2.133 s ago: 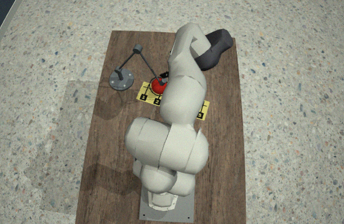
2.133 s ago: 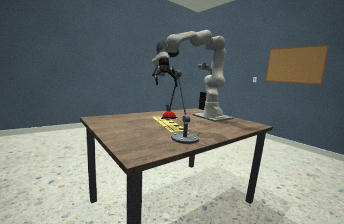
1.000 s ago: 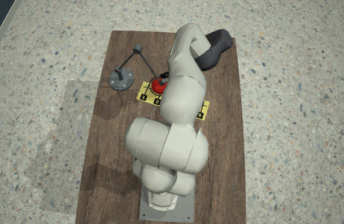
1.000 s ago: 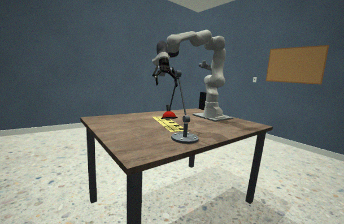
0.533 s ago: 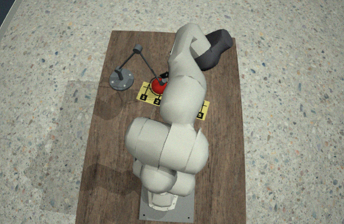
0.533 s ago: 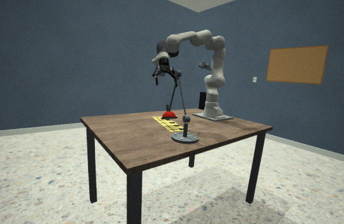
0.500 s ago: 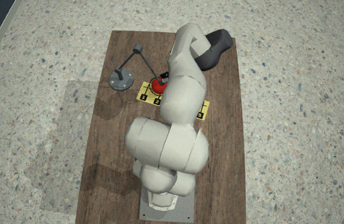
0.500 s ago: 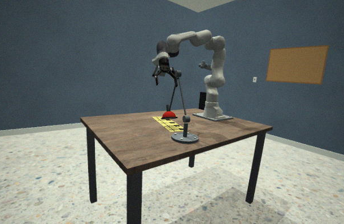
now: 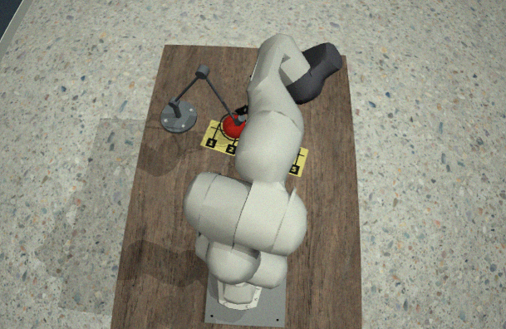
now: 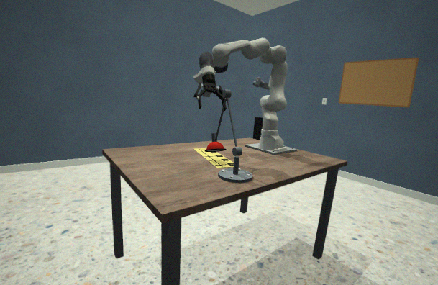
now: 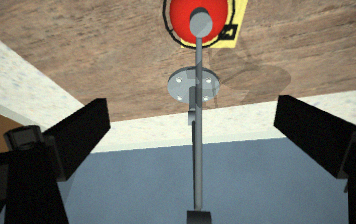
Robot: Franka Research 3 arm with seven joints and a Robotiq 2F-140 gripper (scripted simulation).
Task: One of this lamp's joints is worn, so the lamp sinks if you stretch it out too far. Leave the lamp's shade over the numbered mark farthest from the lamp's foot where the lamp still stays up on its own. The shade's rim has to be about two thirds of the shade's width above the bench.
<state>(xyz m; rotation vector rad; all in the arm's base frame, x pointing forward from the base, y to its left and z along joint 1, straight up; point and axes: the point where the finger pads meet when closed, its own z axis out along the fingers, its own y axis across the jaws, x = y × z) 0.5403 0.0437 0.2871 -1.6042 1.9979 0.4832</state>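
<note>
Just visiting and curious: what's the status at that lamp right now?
Gripper open, holds nothing, up beside the lamp's elbow. Red shade low over the yellow strip, near marks 1 and 2. Nothing in the way.

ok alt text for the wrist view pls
Seen between the two black fingers of the open, empty gripper, a thin grey lamp arm runs up the middle, past the round grey foot, to the red shade over a yellow numbered strip on the wooden bench.
</note>
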